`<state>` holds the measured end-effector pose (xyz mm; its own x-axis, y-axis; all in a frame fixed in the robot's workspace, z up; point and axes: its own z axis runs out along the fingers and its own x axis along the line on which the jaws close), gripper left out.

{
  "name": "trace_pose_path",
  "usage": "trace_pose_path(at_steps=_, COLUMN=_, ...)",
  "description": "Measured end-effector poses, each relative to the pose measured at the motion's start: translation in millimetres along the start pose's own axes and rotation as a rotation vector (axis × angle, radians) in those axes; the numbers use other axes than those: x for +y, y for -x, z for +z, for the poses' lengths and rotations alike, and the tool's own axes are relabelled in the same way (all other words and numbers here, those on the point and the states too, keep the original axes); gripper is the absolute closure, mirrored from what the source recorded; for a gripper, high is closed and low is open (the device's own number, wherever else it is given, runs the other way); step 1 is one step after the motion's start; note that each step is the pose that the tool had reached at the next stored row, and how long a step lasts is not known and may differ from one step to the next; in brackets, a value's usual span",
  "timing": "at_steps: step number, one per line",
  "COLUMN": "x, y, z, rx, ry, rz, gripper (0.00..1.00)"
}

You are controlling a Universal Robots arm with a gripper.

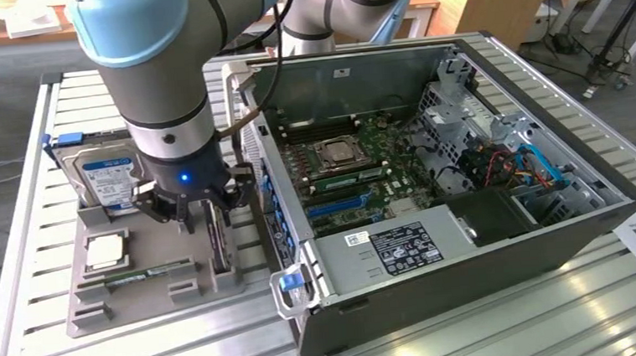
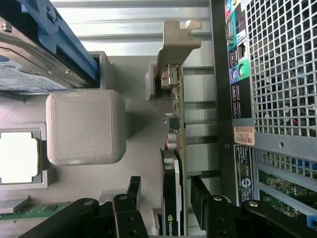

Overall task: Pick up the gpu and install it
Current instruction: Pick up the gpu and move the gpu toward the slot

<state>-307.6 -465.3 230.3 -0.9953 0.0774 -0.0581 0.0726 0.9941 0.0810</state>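
Slatted metal desk [image 1: 21, 249] carries a grey tray [image 1: 136, 301] beside the open computer case [image 1: 438, 291]. The gpu [image 2: 176, 119] stands on edge in the tray. The gripper [image 2: 165, 183] straddles it, jaws wide apart, holding nothing. Judged light, rigid and fragile: grip the board's flat faces, avoiding components.

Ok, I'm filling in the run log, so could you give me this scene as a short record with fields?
gripper: jaws open, one on either side of the gpu, not closed on it
gpu: upright on its edge in the gray holder, beside the computer case
holder also carries: hard drive, processor, memory stick
computer case: lying open, motherboard exposed
task state: gpu not yet lifted
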Motion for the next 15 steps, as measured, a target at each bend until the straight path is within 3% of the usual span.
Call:
trace_pose_path(at_steps=7, x=0.2, y=-0.7, z=9.3, rx=-0.0047, ry=-0.0011, rz=0.0, gripper=0.47)
trace_pose_path(at_steps=9, x=1.3, y=-0.7, z=10.6, rx=-0.0067, ry=-0.0008, rz=-0.001, gripper=0.55)
trace_pose_path(at_steps=11, x=1.8, y=-0.7, z=11.3, rx=-0.0081, ry=-0.0007, rz=-0.001, gripper=0.55)
trace_pose_path(at_steps=12, x=1.8, y=-0.8, z=11.4, rx=-0.0081, ry=-0.0008, rz=-0.001, gripper=0.61)
trace_pose_path(at_steps=15, x=1.9, y=-0.6, z=11.6, rx=-0.0085, ry=-0.0005, rz=-0.001, gripper=0.61)
